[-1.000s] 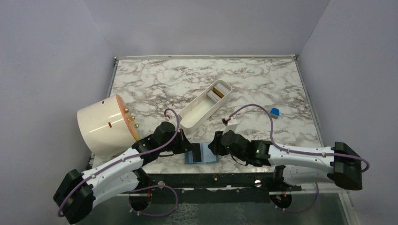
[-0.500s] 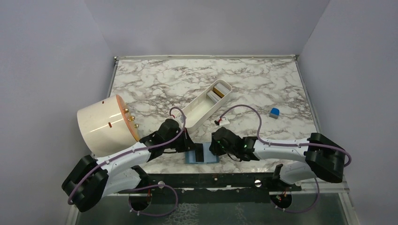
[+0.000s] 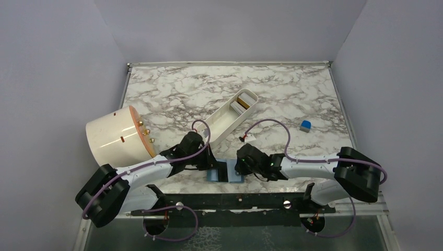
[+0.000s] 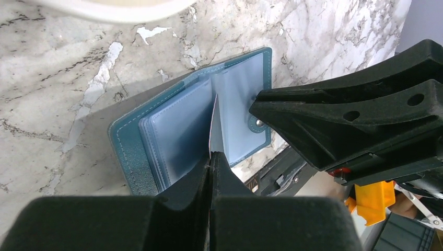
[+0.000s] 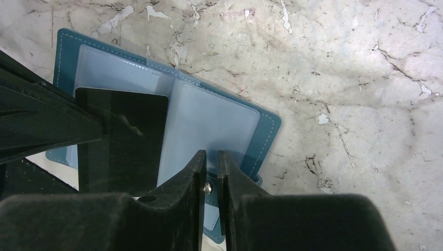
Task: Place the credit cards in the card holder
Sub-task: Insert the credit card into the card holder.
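The teal card holder (image 3: 213, 176) lies open at the table's near edge, its pale clear pockets (image 5: 209, 120) facing up. My left gripper (image 4: 211, 156) is shut on a black credit card (image 5: 125, 141), which stands on edge (image 4: 214, 125) over the holder's fold. The right gripper (image 5: 211, 154) has come down on the holder's right edge. Its jaws are a narrow slit apart, with the snap tab (image 4: 259, 123) between them. More credit cards (image 3: 242, 102), gold and pale, sit in the far end of the white tray (image 3: 222, 125).
A large cream cylinder (image 3: 117, 140) lies on its side at the left, close to my left arm. A small blue cube (image 3: 306, 125) sits at the right. The table's near edge runs just below the holder.
The right gripper's jaws have narrowed from a clear gap to a slit over the snap tab. Both arms have folded in closer to the holder. The card stays gripped in the left gripper.
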